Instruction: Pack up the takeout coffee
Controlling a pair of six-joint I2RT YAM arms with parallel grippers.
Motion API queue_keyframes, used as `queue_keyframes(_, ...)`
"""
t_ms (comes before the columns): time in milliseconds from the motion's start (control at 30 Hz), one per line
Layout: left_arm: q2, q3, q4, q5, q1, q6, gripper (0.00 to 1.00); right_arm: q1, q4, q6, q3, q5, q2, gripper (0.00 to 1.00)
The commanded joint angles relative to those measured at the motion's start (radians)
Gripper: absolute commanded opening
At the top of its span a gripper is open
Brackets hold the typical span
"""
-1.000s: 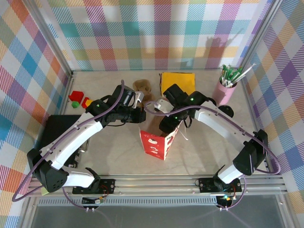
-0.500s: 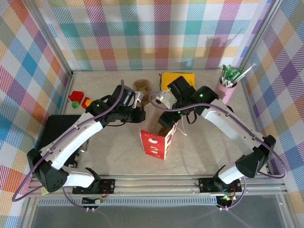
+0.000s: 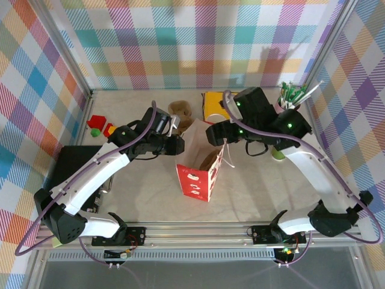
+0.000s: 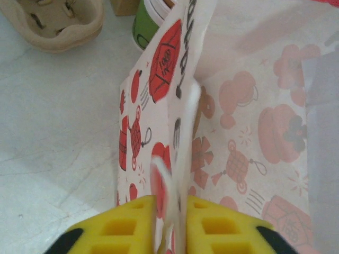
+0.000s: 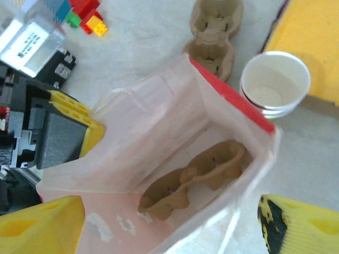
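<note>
A red-and-white paper bag (image 3: 198, 174) stands upright mid-table with a brown pulp carrier (image 5: 196, 177) lying inside it. My left gripper (image 4: 172, 222) is opening to let go of the bag's left wall and white handle between its yellow pads. Just above the bag's mouth hovers my right gripper (image 5: 169, 227), wide open and holding nothing (image 3: 218, 133). A pale green-and-white bit (image 3: 278, 154) beside my right forearm looks like the takeout coffee, mostly hidden. Behind the bag is a nested pile of white cups (image 5: 274, 82), whose green lower band (image 4: 147, 24) shows in the left wrist view.
A second pulp carrier (image 3: 179, 109) lies behind the bag, beside a yellow pad (image 3: 212, 98). A pink holder with pens (image 3: 286, 113) stands at the back right. Toy bricks (image 3: 99, 126) and a black tray (image 3: 71, 167) are on the left.
My right gripper has risen out of the bag and drawn back to the right, leaving the carrier inside. The left gripper stays at the bag's left wall.
</note>
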Motion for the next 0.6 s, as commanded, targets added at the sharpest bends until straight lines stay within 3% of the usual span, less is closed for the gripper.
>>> queue_keyframes(0,-0.024,0.079,-0.080,-0.062,-0.014,-0.011,0.37,0.002,-0.008,0.255,-0.068,0.072,-0.037,0.84)
queue_keyframes(100,-0.033,0.141,-0.131,-0.115,-0.024,-0.012,0.45,-0.003,0.030,0.322,-0.154,0.083,-0.078,0.83)
queue_keyframes(333,0.002,0.331,-0.224,-0.257,-0.130,-0.024,0.48,-0.035,0.137,0.400,-0.308,0.022,-0.128,0.79)
queue_keyframes(567,0.151,0.409,-0.175,-0.261,-0.260,-0.112,0.29,-0.070,0.207,0.428,-0.384,-0.049,-0.129,0.66)
